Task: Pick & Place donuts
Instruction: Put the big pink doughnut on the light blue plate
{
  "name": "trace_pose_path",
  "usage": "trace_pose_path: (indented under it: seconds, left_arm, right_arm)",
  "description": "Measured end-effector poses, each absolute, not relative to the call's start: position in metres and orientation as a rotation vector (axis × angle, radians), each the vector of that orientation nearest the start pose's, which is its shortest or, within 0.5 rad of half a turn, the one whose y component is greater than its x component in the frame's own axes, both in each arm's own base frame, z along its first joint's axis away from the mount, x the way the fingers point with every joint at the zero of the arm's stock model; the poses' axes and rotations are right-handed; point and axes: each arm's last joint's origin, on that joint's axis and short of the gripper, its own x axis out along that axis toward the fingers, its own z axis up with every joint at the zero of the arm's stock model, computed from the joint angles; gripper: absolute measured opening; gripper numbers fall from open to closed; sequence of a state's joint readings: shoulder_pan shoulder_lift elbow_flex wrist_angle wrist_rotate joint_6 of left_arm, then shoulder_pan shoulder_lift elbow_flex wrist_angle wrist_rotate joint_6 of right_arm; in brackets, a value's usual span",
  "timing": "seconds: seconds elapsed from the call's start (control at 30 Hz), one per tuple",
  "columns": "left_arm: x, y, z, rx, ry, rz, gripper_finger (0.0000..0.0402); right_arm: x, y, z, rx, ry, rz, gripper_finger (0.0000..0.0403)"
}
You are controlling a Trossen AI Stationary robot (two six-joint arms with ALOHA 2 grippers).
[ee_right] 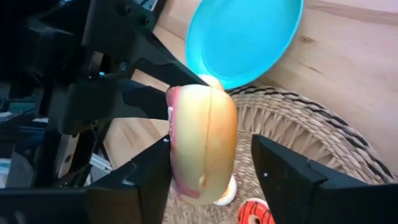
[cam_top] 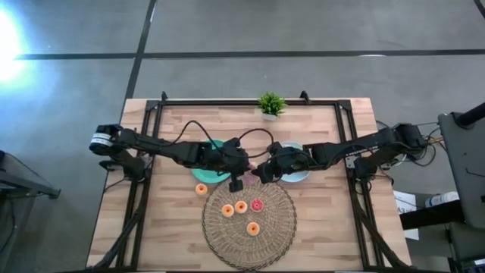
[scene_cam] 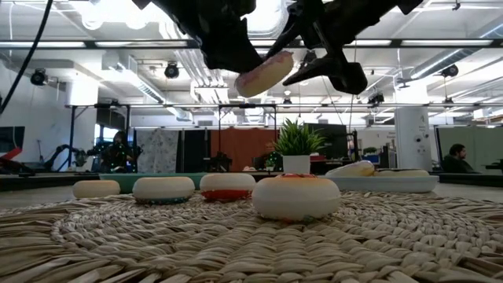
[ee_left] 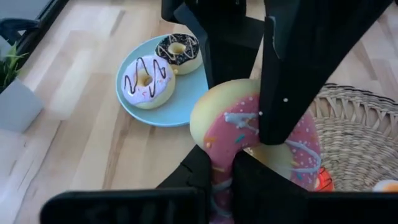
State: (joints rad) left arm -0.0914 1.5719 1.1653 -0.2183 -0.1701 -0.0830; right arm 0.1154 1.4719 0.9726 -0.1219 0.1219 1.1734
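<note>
My left gripper [ee_left: 249, 149] is shut on a large pink-frosted donut [ee_left: 255, 137] with sprinkles, held in the air over the far edge of the wicker mat [cam_top: 248, 224]; it also shows in the low view [scene_cam: 263, 73]. My right gripper [ee_right: 214, 168] is open, one finger on either side of the same donut [ee_right: 202, 143], seen edge-on. The two grippers meet at the table's middle [cam_top: 250, 171]. A pale pink-frosted donut [ee_left: 146, 81] and a dark chocolate donut [ee_left: 178, 53] lie on the light-blue plate [ee_left: 186, 106]. Several small orange donuts [cam_top: 227, 210] and a red one [cam_top: 258, 204] lie on the mat. My left gripper pinches the donut's ring between its two fingers, one finger [ee_left: 292, 93] at the hole [ee_left: 273, 155], the other at the ring's outer rim. The donut is lifted clear of the mat and tilted on edge. My right gripper: one finger [ee_right: 149, 180] stands close against the donut's frosted side, and I cannot tell whether it touches; the other finger [ee_right: 292, 174] stands apart from it.
An empty teal plate [ee_right: 242, 37] lies under my left arm [cam_top: 208, 173]. One small orange donut [cam_top: 201, 189] lies on the bare wood left of the mat. A potted plant [cam_top: 270, 105] stands at the far edge. Black rails [cam_top: 151, 144] run along the table's sides.
</note>
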Motion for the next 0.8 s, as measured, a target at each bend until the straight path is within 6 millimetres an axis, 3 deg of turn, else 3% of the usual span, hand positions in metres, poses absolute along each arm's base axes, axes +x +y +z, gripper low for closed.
trace_pose_path:
  seconds: [0.23, 0.4, 0.57, 0.8]
  left_arm:
    - [0.346, -0.027, 0.269, 0.001, 0.618, 0.110, 0.0081]
    - [0.343, -0.026, 0.266, -0.020, 0.652, 0.120, 0.0135]
    - [0.336, -0.026, 0.257, -0.033, 0.769, 0.142, 0.0163]
    - [0.331, -0.025, 0.252, -0.068, 0.822, 0.164, 0.0165]
  right_arm:
    - [0.312, 0.033, 0.242, 1.034, 0.587, -0.370, 0.0095]
    - [0.304, 0.031, 0.237, 1.006, 0.637, -0.467, 0.0030]
    - [0.284, 0.023, 0.235, 0.991, 0.730, -0.635, 0.0021]
    - [0.248, 0.014, 0.235, 0.981, 0.894, -0.748, 0.0027]
